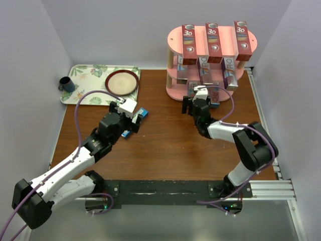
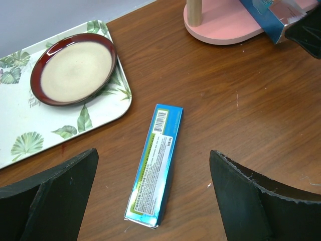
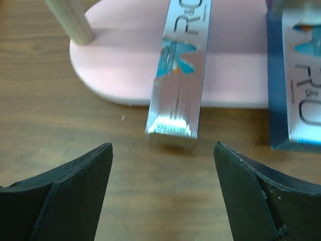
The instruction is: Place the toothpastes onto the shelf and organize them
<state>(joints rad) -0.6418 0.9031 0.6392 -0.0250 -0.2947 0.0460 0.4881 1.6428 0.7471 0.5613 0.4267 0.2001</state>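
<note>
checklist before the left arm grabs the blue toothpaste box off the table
1. Left gripper open: ok.
2. Blue box lying flat between its fingers, lengthwise, so they close across the narrow width: ok.
3. Blue box apart from the tray: ok.
4. Right gripper open and holding nothing: ok.
5. Silver box fully on the shelf: not ok, its near end hangs over the bottom board's edge.
6. Free spot on the shelf for the blue box: cannot tell.
</note>
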